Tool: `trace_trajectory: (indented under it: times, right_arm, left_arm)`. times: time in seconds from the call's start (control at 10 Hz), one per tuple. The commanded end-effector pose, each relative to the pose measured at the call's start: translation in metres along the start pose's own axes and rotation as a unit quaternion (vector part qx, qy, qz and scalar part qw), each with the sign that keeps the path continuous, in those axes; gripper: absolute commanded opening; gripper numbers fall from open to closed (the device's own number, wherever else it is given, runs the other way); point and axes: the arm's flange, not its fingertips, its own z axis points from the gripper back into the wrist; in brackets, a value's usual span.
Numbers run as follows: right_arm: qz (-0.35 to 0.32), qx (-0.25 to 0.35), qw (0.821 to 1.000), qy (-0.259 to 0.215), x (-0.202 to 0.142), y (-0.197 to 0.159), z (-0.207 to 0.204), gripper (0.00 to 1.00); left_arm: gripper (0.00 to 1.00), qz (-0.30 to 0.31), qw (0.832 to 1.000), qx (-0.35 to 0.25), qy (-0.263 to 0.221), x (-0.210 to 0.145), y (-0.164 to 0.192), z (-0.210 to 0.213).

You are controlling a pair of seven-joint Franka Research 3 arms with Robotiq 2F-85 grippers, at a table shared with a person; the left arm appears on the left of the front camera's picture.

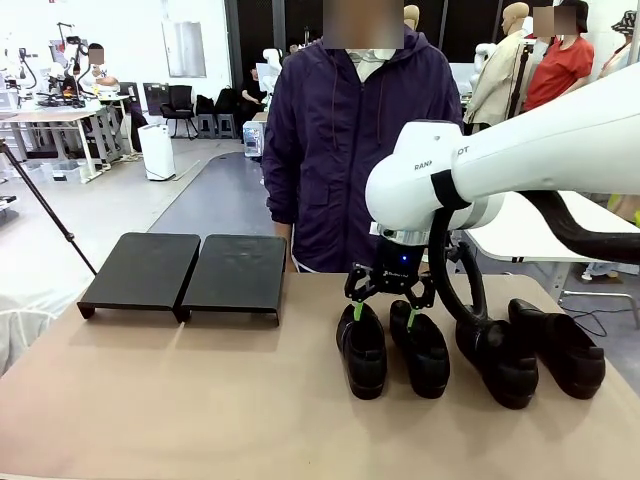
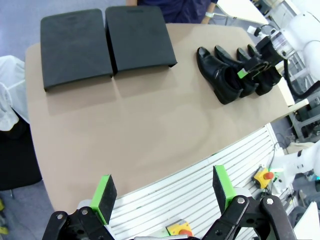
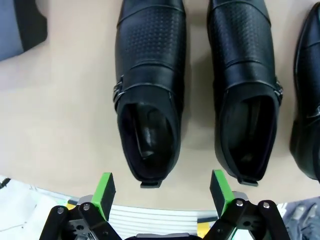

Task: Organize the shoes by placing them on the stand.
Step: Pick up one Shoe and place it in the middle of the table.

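The right end effector (image 3: 162,189) is hanging released just above the leftmost dress shoe (image 3: 149,90), with that shoe's heel showing between its green pads (image 3: 104,192). All four shoes (image 1: 495,362) are lying side by side on the surface (image 1: 180,400), well right of the stand (image 1: 230,270). The left end effector (image 2: 162,192) is hovering released, well apart.

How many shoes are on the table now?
4. All stand in one row on the table's right half: the leftmost shoe, the second shoe, the third shoe and the rightmost shoe. None is on the stand.
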Motion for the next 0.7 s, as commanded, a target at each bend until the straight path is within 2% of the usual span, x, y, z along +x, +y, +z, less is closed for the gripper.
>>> trace_trajectory:
  times: [0.0, 0.3, 0.6]
  right_arm:
    - [-0.036, -0.012, 0.999, -0.01, 0.001, 0.006, -0.003, 1.0]
    - [-0.046, -0.012, 0.999, -0.008, 0.001, 0.005, -0.027, 1.0]
    - [-0.086, -0.015, 0.996, -0.015, 0.003, -0.005, -0.043, 1.0]
  left_arm:
    - [1.0, -0.005, 1.0, -0.01, -0.002, 0.0, 0.001, 0.001]
    - [1.0, -0.005, 1.0, -0.01, -0.002, 0.0, 0.001, 0.001]
    - [1.0, -0.005, 1.0, -0.01, -0.002, 0.0, 0.001, 0.001]
